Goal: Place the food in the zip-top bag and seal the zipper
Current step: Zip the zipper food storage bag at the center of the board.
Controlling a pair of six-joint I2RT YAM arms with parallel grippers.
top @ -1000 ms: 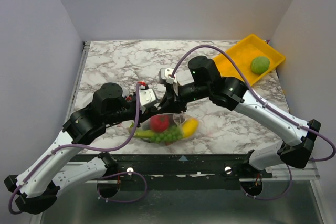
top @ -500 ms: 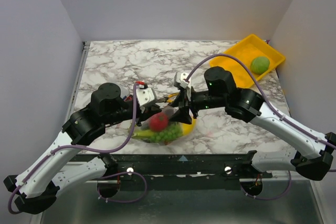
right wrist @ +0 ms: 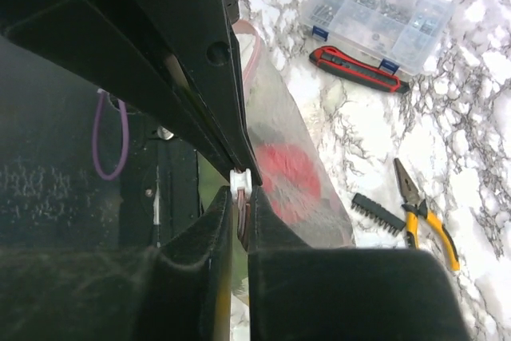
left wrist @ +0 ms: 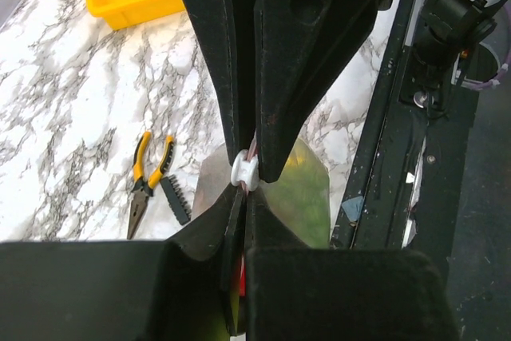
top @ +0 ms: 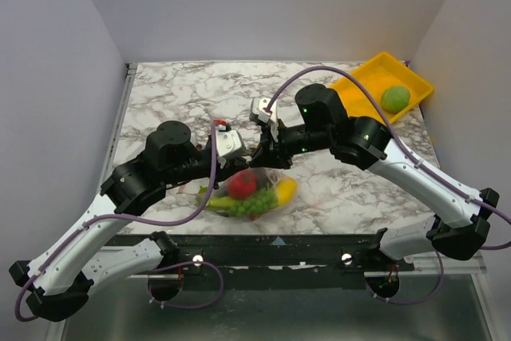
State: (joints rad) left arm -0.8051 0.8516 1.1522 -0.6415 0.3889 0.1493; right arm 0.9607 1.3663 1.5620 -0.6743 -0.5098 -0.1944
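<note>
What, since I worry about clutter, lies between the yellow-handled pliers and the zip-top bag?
A black ridged strip lies on the marble table between the pliers and the zip-top bag; the right wrist and left wrist views both show it.

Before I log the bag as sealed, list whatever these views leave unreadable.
Zipper: wrist views, left end effector and right end effector fingers cover it; sealed or not, unclear.
Zip-top bag mouth: top view, both arms overlap it.
Green item in yellow tray: top view, too small to identify.
</note>
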